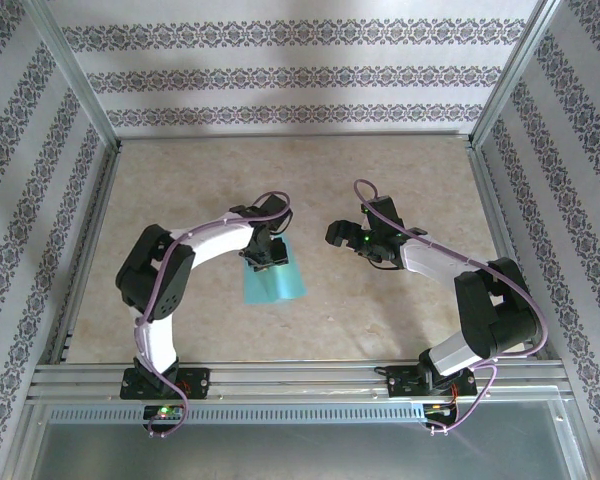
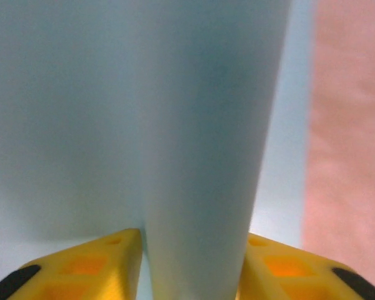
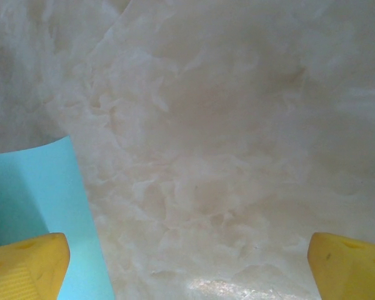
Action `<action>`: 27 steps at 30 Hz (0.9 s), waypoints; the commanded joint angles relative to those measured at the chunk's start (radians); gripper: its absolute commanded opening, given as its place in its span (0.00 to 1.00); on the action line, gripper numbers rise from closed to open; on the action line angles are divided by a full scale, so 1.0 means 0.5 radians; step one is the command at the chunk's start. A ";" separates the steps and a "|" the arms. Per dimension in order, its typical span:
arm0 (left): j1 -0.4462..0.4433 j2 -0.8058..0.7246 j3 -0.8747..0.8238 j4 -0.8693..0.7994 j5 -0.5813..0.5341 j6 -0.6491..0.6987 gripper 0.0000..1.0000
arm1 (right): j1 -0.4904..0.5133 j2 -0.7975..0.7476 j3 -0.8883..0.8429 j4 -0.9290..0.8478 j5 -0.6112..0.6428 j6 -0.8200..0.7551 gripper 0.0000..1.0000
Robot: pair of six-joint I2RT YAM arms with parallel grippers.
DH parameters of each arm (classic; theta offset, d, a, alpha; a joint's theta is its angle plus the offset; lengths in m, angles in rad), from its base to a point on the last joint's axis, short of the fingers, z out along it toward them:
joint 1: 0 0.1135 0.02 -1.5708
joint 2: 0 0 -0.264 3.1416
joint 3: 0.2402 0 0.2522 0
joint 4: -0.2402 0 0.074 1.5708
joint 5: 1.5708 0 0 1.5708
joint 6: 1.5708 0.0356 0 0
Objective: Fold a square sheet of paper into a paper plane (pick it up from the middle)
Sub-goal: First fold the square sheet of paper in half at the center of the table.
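White wallpaper [image 1: 280, 20] banded with grey damask stripes closed the scene on three sides, running across the top of the overhead view and down both edges. Below it, a beige marbled table [image 1: 310, 185] took up the middle of the frame, matte and mottled, with a faint sheen low in the right wrist view. Silver frame posts [image 1: 73, 70] slanted down from the upper corners to the table's far corners. Grooved metal rails [image 1: 300, 378] crossed the bottom of the frame and carried both bases. The left arm [image 1: 215, 243] arched from the lower left toward the centre, and the right arm [image 1: 435, 265] bent in from the lower right, each trailed by a purple cable [image 1: 152, 300].

The square sheet of paper [image 1: 275, 282], teal and plain, lay on the table just left of centre, under the tip of the left arm. The left gripper [image 1: 263, 252] stood over its upper part. In the left wrist view the sheet bulged into a rounded ridge running from bottom to top, and the two yellow fingers [image 2: 87, 265] pressed against it from either side, pinching that ridge. The right gripper [image 1: 342, 237] sat right of centre, apart from the sheet. Its own fingers lay in the lower corners of the right wrist view, spread wide over bare table, with one curled edge of the sheet at lower left.
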 commanded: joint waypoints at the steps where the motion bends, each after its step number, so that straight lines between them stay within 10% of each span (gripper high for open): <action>1: 0.034 -0.230 -0.083 0.407 0.409 0.023 0.38 | -0.042 -0.081 0.001 0.084 -0.118 0.053 0.98; 12: 0.107 -0.256 -0.317 0.766 0.730 -0.051 0.39 | -0.089 -0.259 -0.128 0.206 -0.145 0.177 0.98; 27: 0.136 -0.023 -0.329 0.454 0.377 0.063 0.37 | -0.047 -0.210 -0.171 0.234 -0.165 0.229 0.98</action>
